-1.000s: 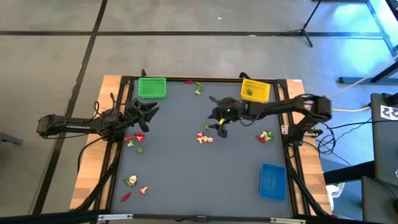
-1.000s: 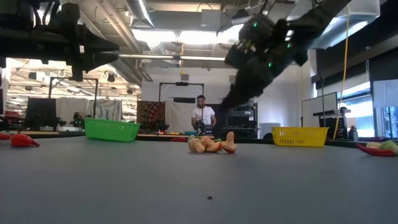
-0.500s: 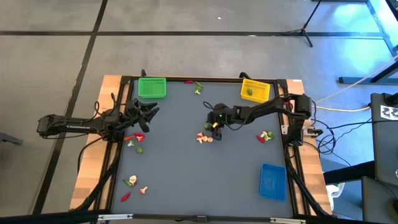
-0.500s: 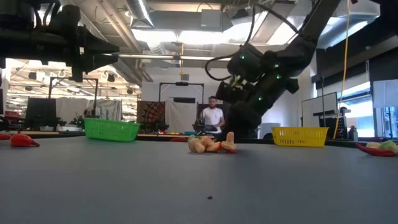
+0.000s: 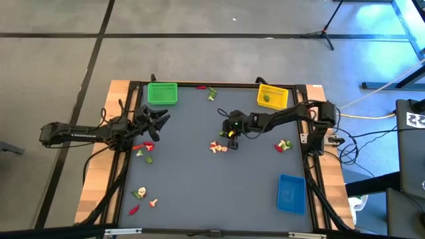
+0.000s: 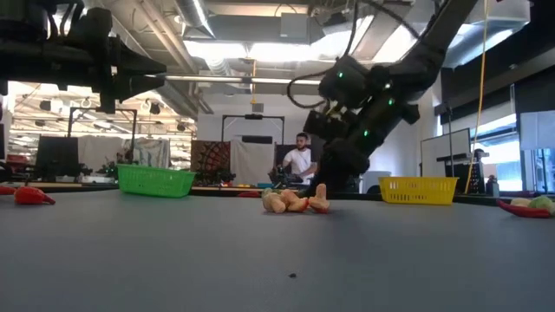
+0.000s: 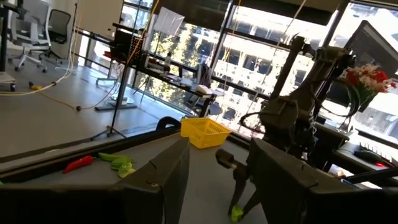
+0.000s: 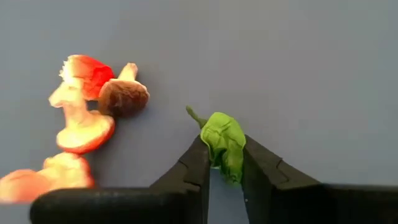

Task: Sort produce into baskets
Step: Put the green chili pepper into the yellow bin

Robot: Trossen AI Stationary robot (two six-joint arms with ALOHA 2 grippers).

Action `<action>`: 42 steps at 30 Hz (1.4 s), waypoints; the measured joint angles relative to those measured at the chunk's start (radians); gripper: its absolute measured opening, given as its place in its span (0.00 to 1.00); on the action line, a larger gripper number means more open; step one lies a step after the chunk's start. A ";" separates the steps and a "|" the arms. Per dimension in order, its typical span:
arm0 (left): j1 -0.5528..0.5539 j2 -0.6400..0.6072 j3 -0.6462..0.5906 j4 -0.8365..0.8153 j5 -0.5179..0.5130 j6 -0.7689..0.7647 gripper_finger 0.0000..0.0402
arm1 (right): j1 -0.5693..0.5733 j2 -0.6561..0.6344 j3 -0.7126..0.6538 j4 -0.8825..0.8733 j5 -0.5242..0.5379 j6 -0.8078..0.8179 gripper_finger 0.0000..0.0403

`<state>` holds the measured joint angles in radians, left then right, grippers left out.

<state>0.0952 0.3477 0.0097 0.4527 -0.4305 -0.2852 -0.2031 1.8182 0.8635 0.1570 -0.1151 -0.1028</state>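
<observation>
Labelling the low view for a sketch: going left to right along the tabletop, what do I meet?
Red chili → green basket → mushroom pile → yellow basket → red and green pieces.

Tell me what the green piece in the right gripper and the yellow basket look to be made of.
Green piece, pinched between the right gripper fingers: probably soft plastic or rubber, matte; its surface shows leaf-like creases and no glare. Yellow basket: likely rigid molded plastic, slightly glossy; an open mesh wall with a solid rim shows in the low view. Neither material is certain from looks alone.

Open mat (image 5: 199, 186) mid-table, mushroom cluster (image 5: 218, 147) crowding the right hand (image 5: 232, 135)
</observation>
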 joint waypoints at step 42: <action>0.005 0.000 0.000 -0.023 -0.002 0.007 0.41 | -0.792 -0.438 -0.104 -0.503 0.122 0.039 0.14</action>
<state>0.1001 0.3477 0.0093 0.4294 -0.4326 -0.2786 -0.9955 1.3800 0.7593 -0.3463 0.0067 -0.0638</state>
